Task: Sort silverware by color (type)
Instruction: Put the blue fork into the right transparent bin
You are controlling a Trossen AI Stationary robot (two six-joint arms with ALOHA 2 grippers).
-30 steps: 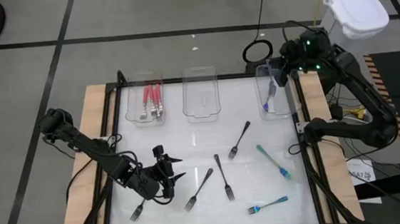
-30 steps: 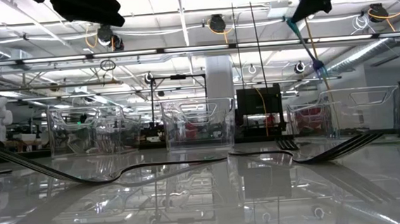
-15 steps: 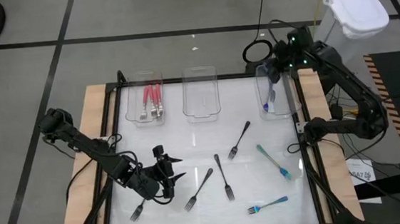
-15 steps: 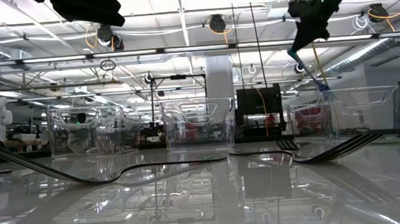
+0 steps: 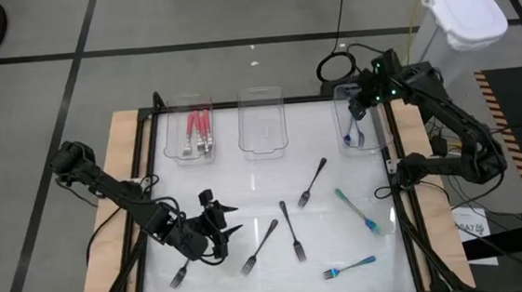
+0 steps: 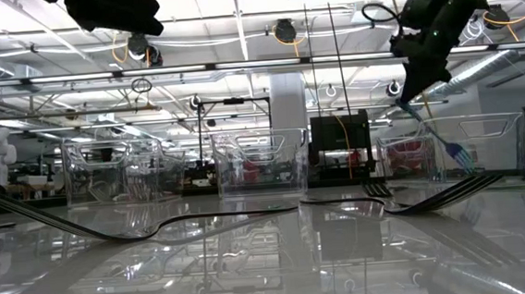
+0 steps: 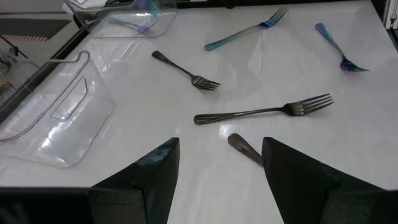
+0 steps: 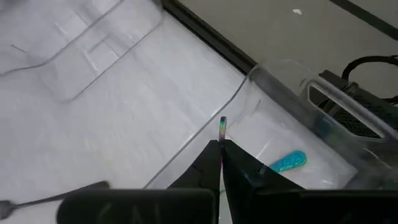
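Observation:
My right gripper (image 5: 359,107) hangs over the clear right tray (image 5: 369,89), shut on a blue-handled fork (image 6: 436,133). A teal handle (image 8: 287,162) lies in that tray. My left gripper (image 5: 219,227) hovers open over the table's near left. In its wrist view the end of a black fork handle (image 7: 244,148) lies on the table between its fingers, untouched. Red forks (image 5: 198,132) lie in the left tray. Several black forks (image 5: 291,229) and two teal ones (image 5: 357,209) lie flat on the table. My right gripper pinches the blue fork between its two fingers near the handle's free end, whose tip (image 8: 222,124) sticks out past the fingertips. The fingers come from above, slanting down. The fork hangs tilted below them, tines (image 6: 461,157) low inside the right tray.
A clear middle tray (image 5: 263,142) stands between the other two along the far edge. A white-lidded bin (image 5: 463,11) sits beyond the table's far right corner. Wooden rails run along the table's left and right sides.
My right gripper has come down toward the right tray, carrying the blue fork. The fork's tines have gone from above the tray rim to low inside the tray. The left arm has kept still.

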